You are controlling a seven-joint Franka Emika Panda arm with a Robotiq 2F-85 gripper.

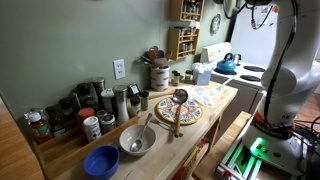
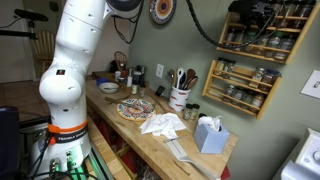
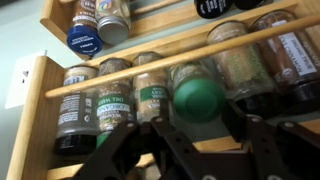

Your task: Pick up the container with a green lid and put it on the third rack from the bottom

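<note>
In the wrist view the container with a green lid (image 3: 198, 96) sits between my gripper's (image 3: 198, 118) two black fingers, its round lid facing the camera. The fingers are partly open. It is in a tier of the brown wooden spice rack (image 3: 150, 72), level with a row of small labelled jars behind a wooden rail. Another tier with jars shows above. In an exterior view my gripper (image 2: 250, 12) is up at the wall-mounted rack (image 2: 262, 40), with a second rack section (image 2: 238, 92) below it.
The wooden counter (image 2: 150, 138) holds a patterned plate (image 1: 178, 112), a white bowl (image 1: 137, 140), a blue bowl (image 1: 101, 161), jars along the wall, a utensil crock (image 2: 180, 97), a crumpled cloth (image 2: 163, 124) and a tissue box (image 2: 209, 135). A white stove with a blue kettle (image 1: 226, 66) stands beyond.
</note>
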